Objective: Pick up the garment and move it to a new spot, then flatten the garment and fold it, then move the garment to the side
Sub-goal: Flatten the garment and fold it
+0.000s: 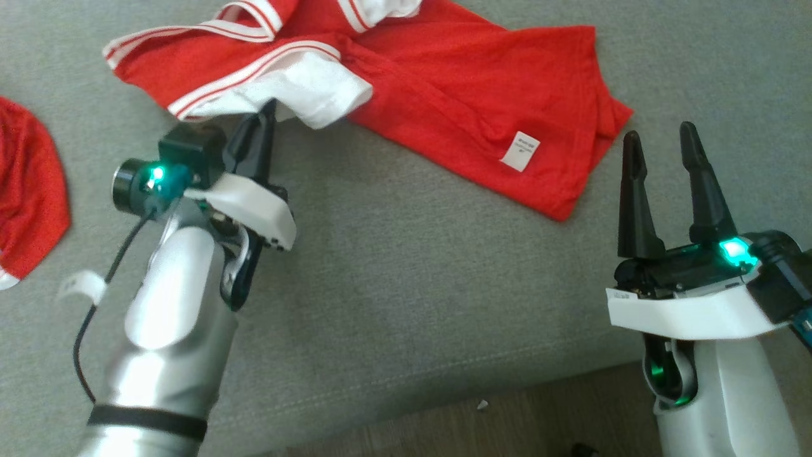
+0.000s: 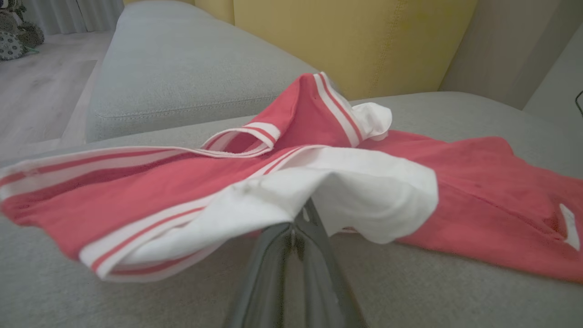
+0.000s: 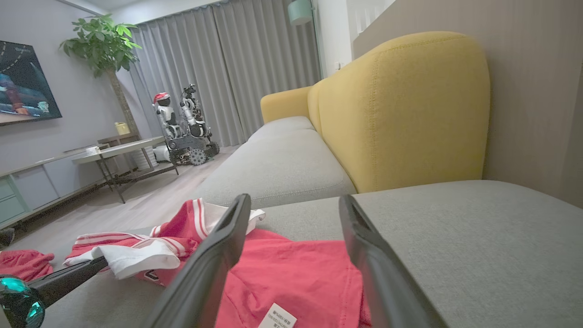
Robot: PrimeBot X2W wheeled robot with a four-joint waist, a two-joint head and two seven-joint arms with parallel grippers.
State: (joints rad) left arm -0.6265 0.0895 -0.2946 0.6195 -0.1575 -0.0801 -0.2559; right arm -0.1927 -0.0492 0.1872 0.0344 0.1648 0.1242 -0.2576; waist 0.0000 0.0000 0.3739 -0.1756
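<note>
The garment is a red shirt with white sleeves and red-and-white striped trim, crumpled at the far middle of the grey couch seat. My left gripper is shut on the near edge of its white sleeve, and that part of the cloth hangs lifted off the cushion. In the left wrist view the fingers meet under the white fold. My right gripper stands open near the garment's right corner, apart from it, with nothing between its fingers. The garment lies just beyond them.
A second red cloth lies at the seat's left edge. The couch's front edge and wooden floor run along the bottom. A yellow backrest rises behind the seat. Another robot and a low table stand across the room.
</note>
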